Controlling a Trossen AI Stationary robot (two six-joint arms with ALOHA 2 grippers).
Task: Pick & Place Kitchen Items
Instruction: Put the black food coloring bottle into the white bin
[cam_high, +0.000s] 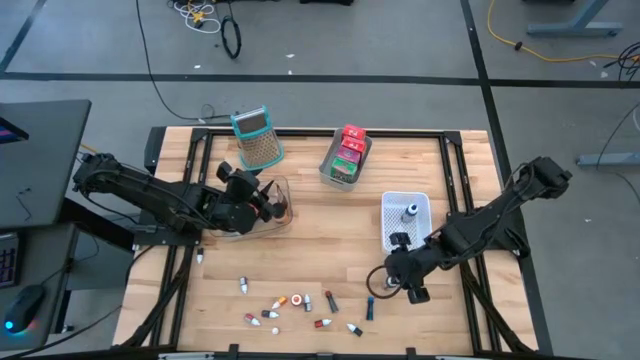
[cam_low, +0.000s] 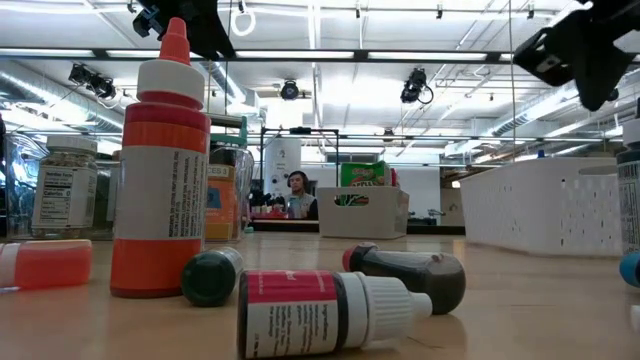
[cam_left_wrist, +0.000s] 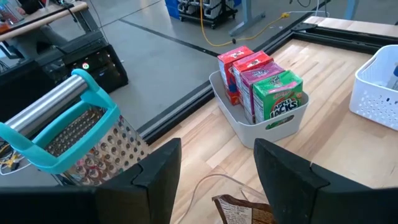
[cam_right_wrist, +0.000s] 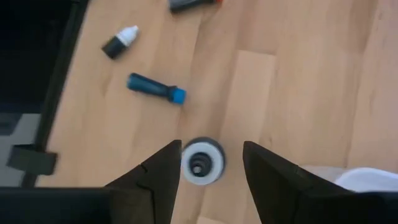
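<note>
Hanging right over a standing white-capped bottle (cam_right_wrist: 202, 161), the right hand (cam_right_wrist: 210, 163) has fingers apart, near the table's front edge.

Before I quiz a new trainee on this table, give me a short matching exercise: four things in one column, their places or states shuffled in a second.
Things:
1. grater
2. boxed packets
3. blue-capped tube
4. orange bottle

Places or states:
A. lying flat on the wood
B. standing upright with its cap on
C. packed in a small grey bin
D. at the table's far edge, teal handle

Pairs: 1-D, 2-C, 3-A, 4-B
</note>
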